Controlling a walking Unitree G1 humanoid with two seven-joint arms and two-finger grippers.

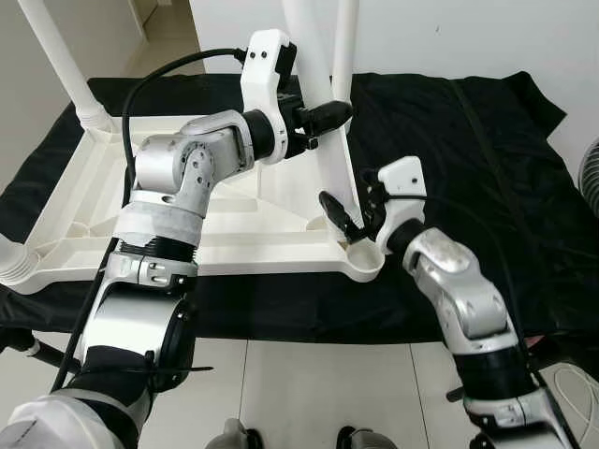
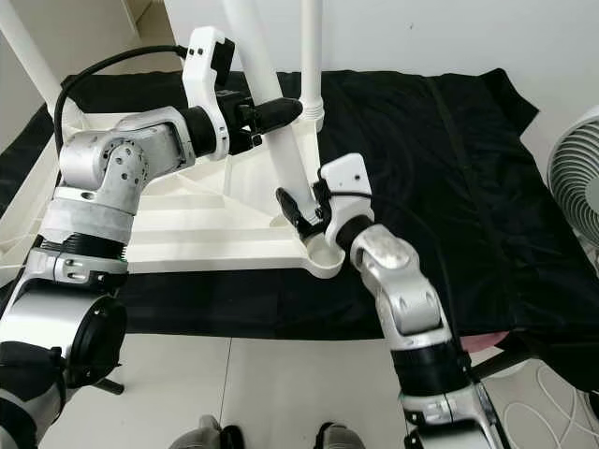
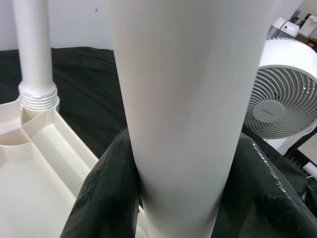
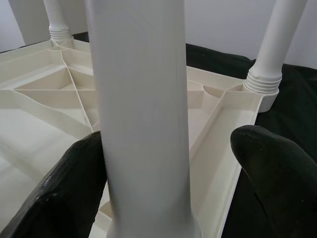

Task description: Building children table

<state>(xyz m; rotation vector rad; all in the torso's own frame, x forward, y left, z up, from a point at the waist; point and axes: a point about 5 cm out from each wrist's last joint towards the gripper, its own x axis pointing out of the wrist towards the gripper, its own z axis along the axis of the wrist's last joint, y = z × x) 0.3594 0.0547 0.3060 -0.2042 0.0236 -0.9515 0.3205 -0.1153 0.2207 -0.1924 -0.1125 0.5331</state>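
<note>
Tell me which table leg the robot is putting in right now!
Find the white tabletop lying upside down on the black cloth. Go to its corner nearest the robot's right arm. The leg there leans instead of standing straight like the others, with the left claw clamped on it higher up and the right claw around its base.

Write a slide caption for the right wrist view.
Right pincer open around white table leg above the upturned tabletop.

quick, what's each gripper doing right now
left gripper: shut on the white table leg, high up.
right gripper: open around that leg's base.
</note>
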